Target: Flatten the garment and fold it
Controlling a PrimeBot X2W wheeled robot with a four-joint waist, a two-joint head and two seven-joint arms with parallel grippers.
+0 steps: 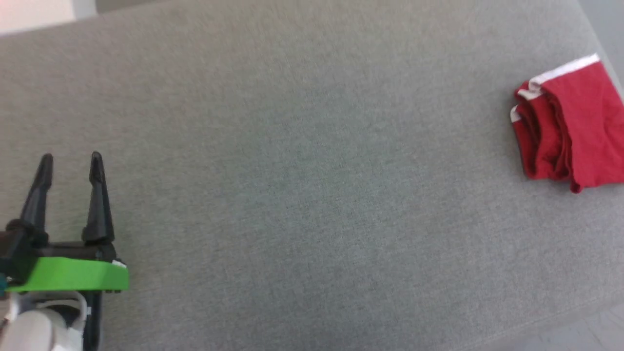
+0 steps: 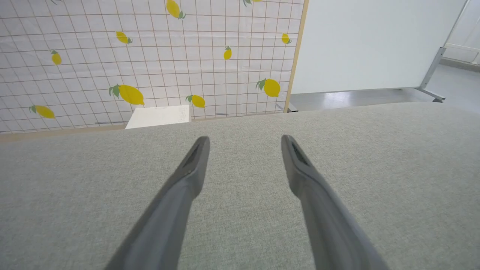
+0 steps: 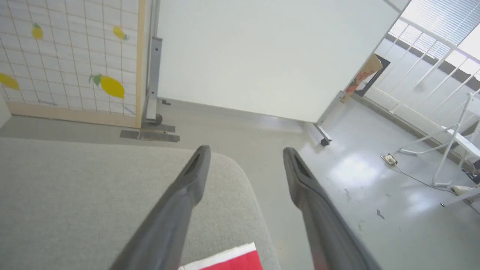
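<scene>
The garment [image 1: 575, 124] lies as a compact, layered bundle, red with a white trim band along its far edge. Several folds are stacked up on the side that faces the middle of the grey fabric-covered surface [image 1: 292, 170]. Its outer side runs off the head view, so I can't say how neat that part is.

It looks light, soft and limp. It should drape and sag as soon as it is lifted, and the layers will probably slide over one another. A pinch on the stacked edge would likely take several layers at once. The white-trimmed hem and the corners look like firmer places to hold, and I'd expect two spread grips to keep it flat better than one.

In the right wrist view the right hand [image 3: 246, 149] hangs just past the garment [image 3: 232, 260], with its fingers wide apart and nothing between them. The red cloth and white band sit low between the finger bases. Beyond the garment the surface rounds off at a corner, and pale floor [image 3: 356, 187] and a white panel [image 3: 262, 56] lie further out.

The left hand [image 1: 71, 157] is well away from the garment, across a long bare stretch of the surface. It too is spread wide and empty, as the left wrist view [image 2: 244, 139] confirms. A lemon-print screen [image 2: 131, 75] stands far behind it.
</scene>
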